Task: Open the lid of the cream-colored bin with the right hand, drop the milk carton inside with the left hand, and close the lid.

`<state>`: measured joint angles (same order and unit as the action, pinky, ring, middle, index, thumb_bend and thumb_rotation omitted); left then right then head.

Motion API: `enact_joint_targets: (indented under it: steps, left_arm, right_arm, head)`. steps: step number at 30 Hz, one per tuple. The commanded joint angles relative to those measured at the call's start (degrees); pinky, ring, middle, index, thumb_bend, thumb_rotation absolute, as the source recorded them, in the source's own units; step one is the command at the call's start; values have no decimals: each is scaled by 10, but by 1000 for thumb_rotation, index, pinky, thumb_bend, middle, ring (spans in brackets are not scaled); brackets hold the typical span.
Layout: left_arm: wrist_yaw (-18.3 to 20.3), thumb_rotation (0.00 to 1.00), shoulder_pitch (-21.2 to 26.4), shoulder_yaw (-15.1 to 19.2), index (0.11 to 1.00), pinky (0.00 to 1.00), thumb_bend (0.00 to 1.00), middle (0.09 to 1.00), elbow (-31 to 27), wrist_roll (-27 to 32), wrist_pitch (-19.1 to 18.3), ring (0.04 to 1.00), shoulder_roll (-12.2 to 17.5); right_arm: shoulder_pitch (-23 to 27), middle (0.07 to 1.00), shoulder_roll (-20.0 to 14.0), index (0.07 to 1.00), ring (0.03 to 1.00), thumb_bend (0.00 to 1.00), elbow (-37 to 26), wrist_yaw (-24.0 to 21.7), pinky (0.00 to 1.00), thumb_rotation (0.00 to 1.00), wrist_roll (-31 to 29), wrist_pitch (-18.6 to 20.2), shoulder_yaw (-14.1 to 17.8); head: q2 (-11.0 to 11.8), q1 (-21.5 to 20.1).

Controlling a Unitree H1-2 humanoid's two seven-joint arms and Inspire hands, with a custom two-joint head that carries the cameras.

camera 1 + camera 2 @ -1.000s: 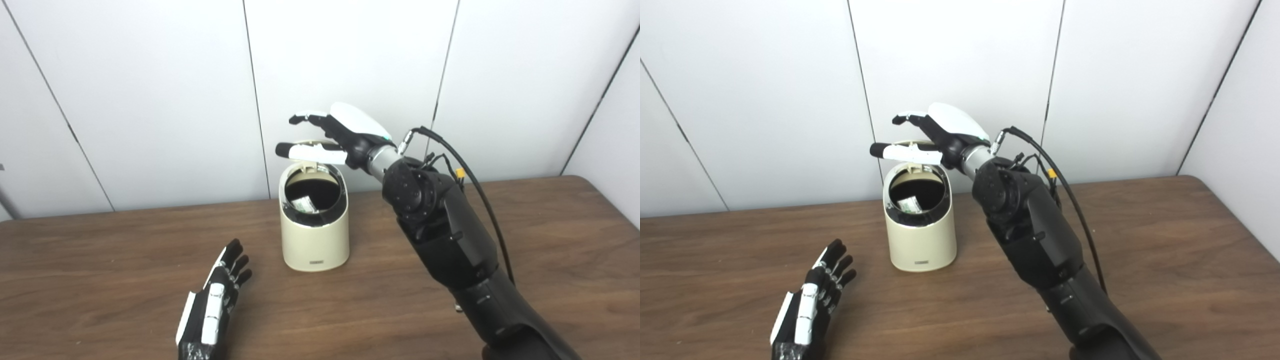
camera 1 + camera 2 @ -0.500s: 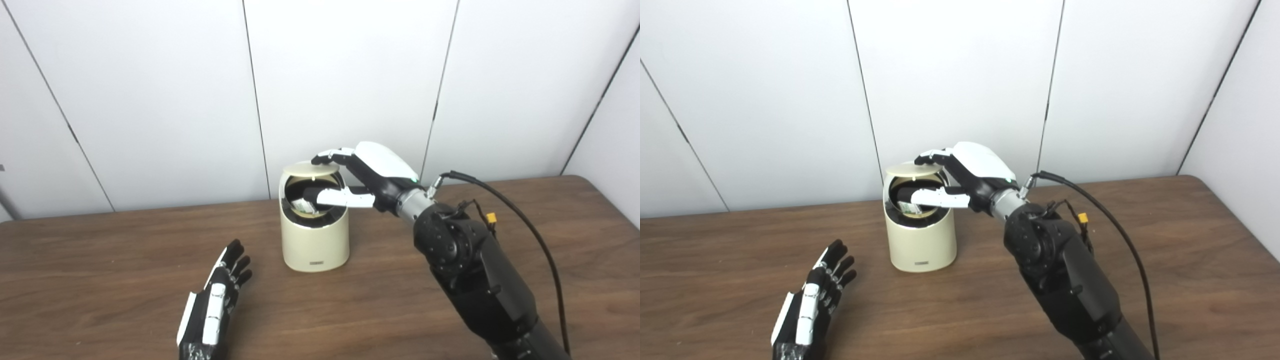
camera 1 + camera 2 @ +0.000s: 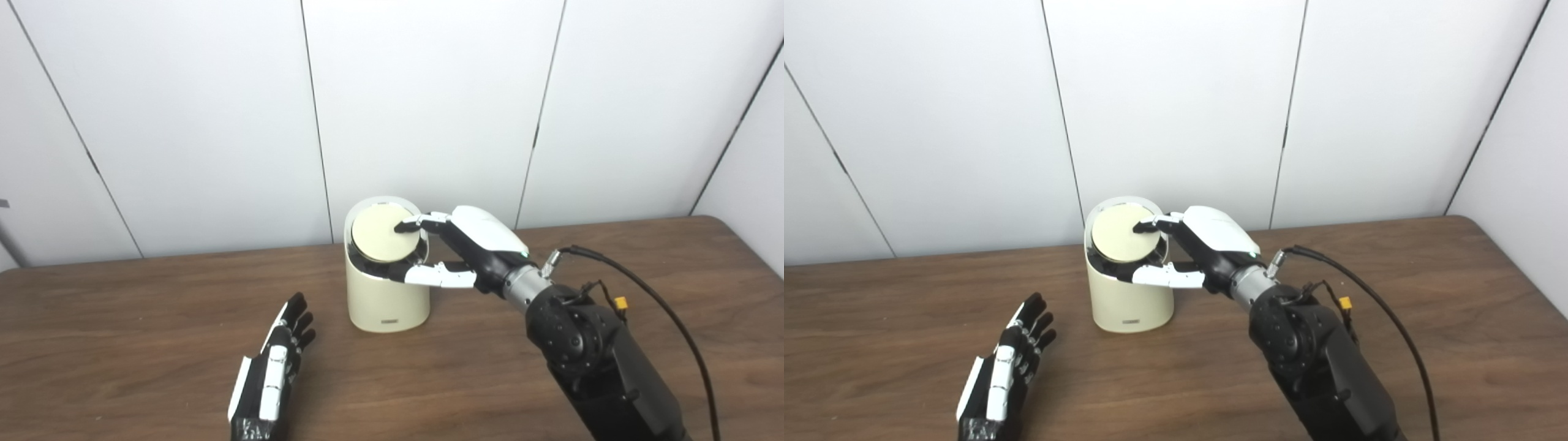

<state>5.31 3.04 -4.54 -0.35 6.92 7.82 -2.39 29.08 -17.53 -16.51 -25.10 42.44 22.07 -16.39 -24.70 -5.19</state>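
Note:
The cream-colored bin (image 3: 386,297) stands upright near the middle of the wooden table. Its round lid (image 3: 383,233) lies down over the opening, tilted toward me. My right hand (image 3: 465,251) is at the bin's right side, fingers spread: the fingertips (image 3: 405,226) rest on the lid's right edge and the thumb lies along the rim below. It grips nothing. My left hand (image 3: 272,373) is held open on edge over the table, front left of the bin. The milk carton is out of sight.
The brown wooden table (image 3: 153,318) reaches to a white panelled wall close behind the bin. A black cable (image 3: 661,294) loops from my right forearm over the table's right part.
My right hand came down from above the bin and the lid swung down with it, from raised to lying over the opening, hiding the carton inside. The left hand shifted slightly to the right.

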Motion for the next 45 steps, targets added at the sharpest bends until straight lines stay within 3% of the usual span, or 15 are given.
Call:
enact_joint_targets:
  steps: [1, 8, 14, 20, 29, 35, 45]
  left_arm:
    - [-3, 919, 0, -3, 994, 941, 598, 978, -14, -3, 1, 961, -10]
    - [-7, 931, 4, -1, 992, 930, 586, 968, -17, -6, -3, 947, -17]
    - [-12, 927, 8, 0, 981, 897, 577, 953, -18, -9, -6, 926, -22]
    - [-15, 913, 11, 0, 970, 878, 602, 942, -14, -11, -6, 914, -26]
    - [-16, 927, 19, -5, 967, 876, 602, 935, -3, -21, 2, 910, -27]
    - [-16, 916, 23, -5, 964, 878, 617, 931, 2, -21, 4, 909, -30]
    - [-16, 909, 27, -3, 958, 862, 622, 930, 7, -20, 10, 901, -30]
  right_arm:
    - [9, 815, -15, 803, 895, 747, -17, -4, 858, 956, 5, -8, 3]
    - [12, 813, -37, 797, 883, 730, -12, -1, 843, 901, 38, -40, -25]
    - [29, 839, -73, 795, 909, 775, -2, -9, 945, 863, 192, -106, -92]
    - [37, 876, -84, 804, 947, 771, 25, 17, 962, 746, 306, -175, -125]
    - [41, 946, -72, 861, 1000, 760, 42, 19, 1000, 701, 373, -232, -127]
    - [47, 945, -60, 897, 1000, 754, 50, -3, 1000, 683, 369, -239, -118]
    - [50, 902, -56, 859, 971, 775, 48, -14, 1000, 716, 365, -248, -106]
  head:
    - [-3, 1]
    - [-6, 4]
    - [-7, 4]
    - [-6, 6]
    - [-4, 6]
    - [-3, 6]
    - [-2, 6]
